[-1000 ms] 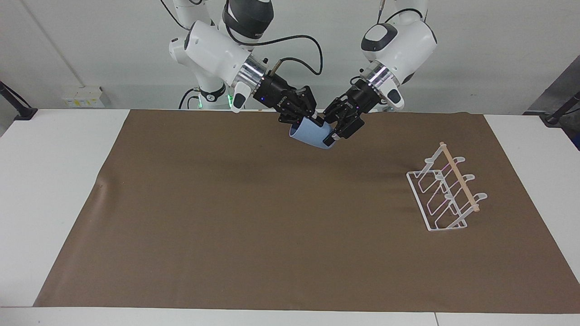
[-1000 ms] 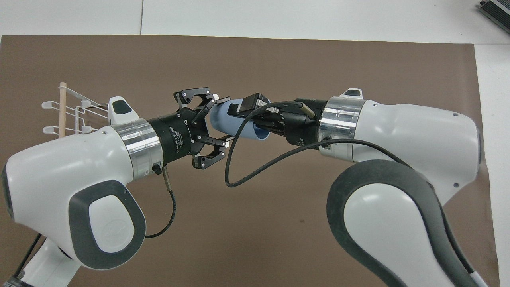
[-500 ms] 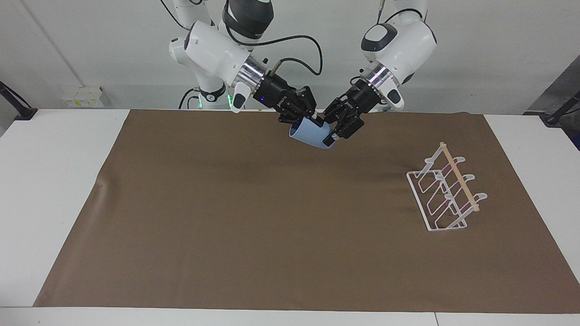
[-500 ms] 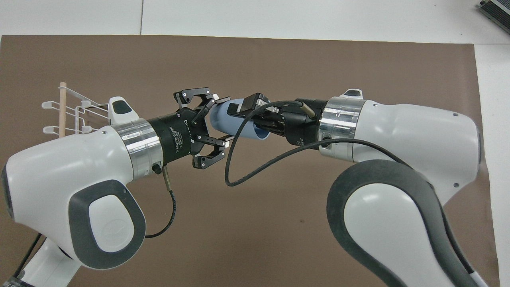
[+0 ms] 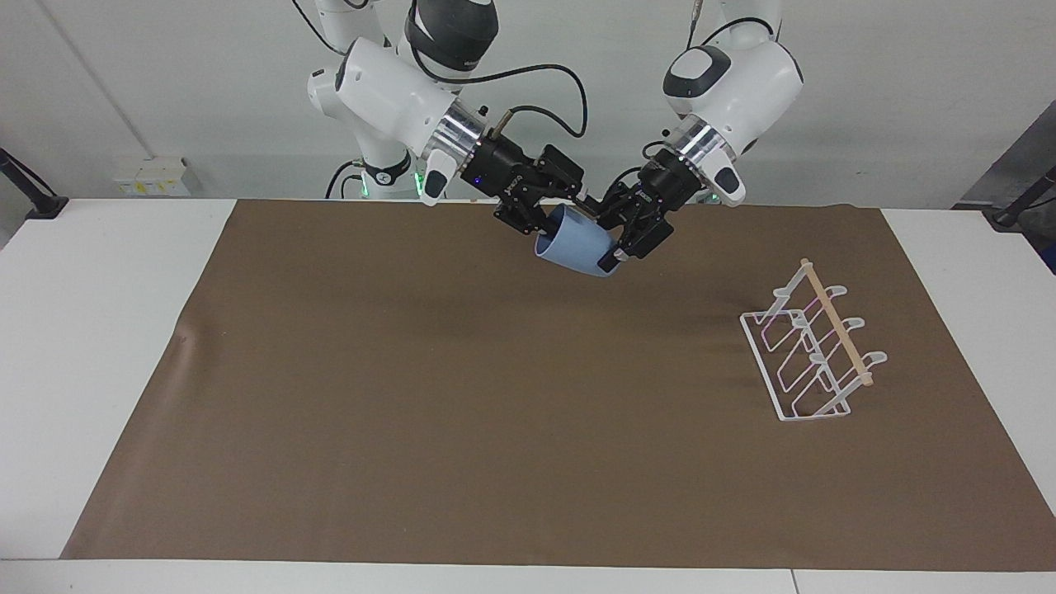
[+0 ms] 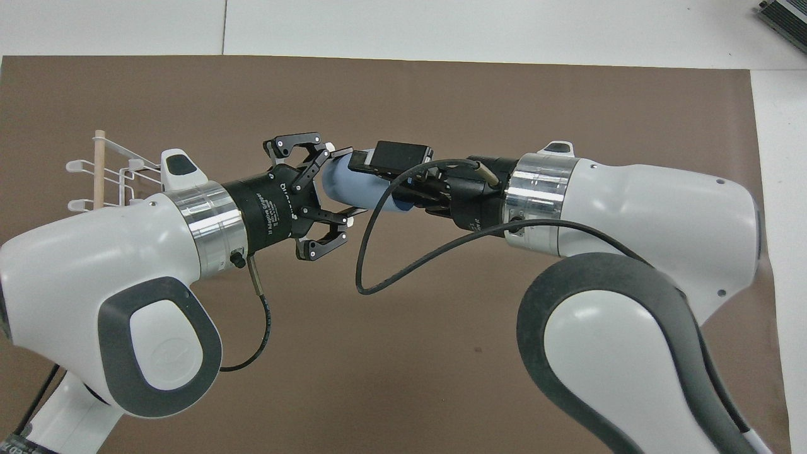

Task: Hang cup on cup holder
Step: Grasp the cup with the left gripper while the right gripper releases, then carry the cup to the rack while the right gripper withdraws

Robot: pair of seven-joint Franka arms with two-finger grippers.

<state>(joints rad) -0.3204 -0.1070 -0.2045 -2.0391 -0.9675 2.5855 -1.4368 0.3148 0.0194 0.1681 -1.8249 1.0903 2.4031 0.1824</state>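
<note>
You have the small light-blue tumbler, the cup [image 5: 577, 247], matte plastic, handleless and tapered toward its base, held in the air on its side over the robots' edge of the brown mat [image 5: 495, 412]; its open mouth faces the right arm, its narrow base the left arm. The right end effector [image 5: 551, 216] is opening at the cup's rim and letting go of it; in the overhead view its fingers cover most of the rim, so the exact contact is hard to read. The left end effector [image 6: 331, 192] is spread wide around the cup's base end; its fingertips [image 6: 328, 150] are at the wall, and you cannot tell from either view whether they touch it.

The cup holder [image 5: 813, 346], a white wire rack with slanted looped prongs and a pale wooden dowel along its top, stands on the mat toward the left arm's end of the tabletop [image 5: 91, 330], well apart from the cup; in the overhead view the left arm's white shell hides most of it, leaving only the dowel's end and a few prong tips.

The mat is a smooth, dull brown sheet covering most of the white tabletop; a plain white wall rises at the robots' end; a socket strip [image 5: 151, 176] sits low on it.
</note>
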